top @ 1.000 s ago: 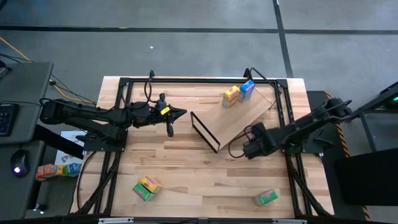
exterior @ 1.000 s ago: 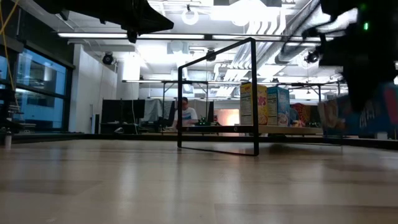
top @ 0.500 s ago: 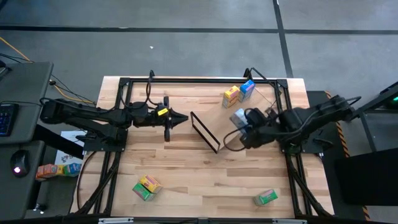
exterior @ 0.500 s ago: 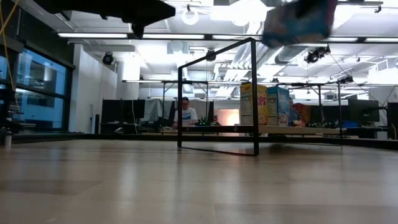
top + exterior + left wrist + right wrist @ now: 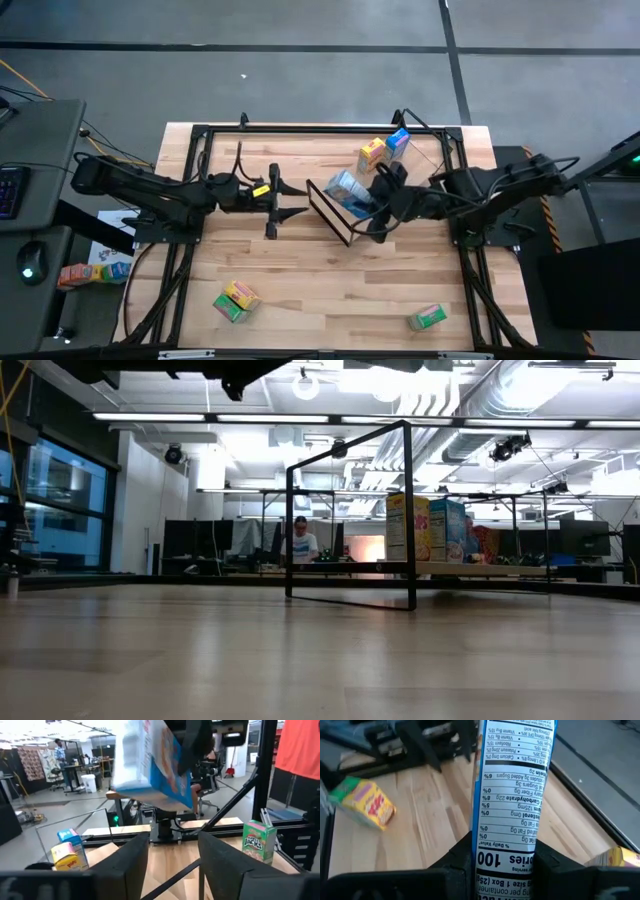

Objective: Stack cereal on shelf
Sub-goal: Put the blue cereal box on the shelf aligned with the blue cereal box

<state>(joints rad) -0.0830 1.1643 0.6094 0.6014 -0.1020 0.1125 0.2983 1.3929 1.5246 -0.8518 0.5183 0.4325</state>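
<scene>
High view: blue cereal box (image 5: 347, 190) clamped in right gripper (image 5: 372, 203), aloft above shelf (image 5: 400, 182) frame, 12 o'clock of table centre; left gripper (image 5: 290, 198) parted, empty, at 9 o'clock; likely light, crushable cardboard, best pinched across narrow sides

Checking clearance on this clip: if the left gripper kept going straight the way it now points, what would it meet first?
Probably the shelf's black frame, which stands right ahead of the left gripper. Just beyond it the right gripper holds a blue cereal box in the air. The left wrist view shows that box dead ahead; depth is unclear.
</scene>
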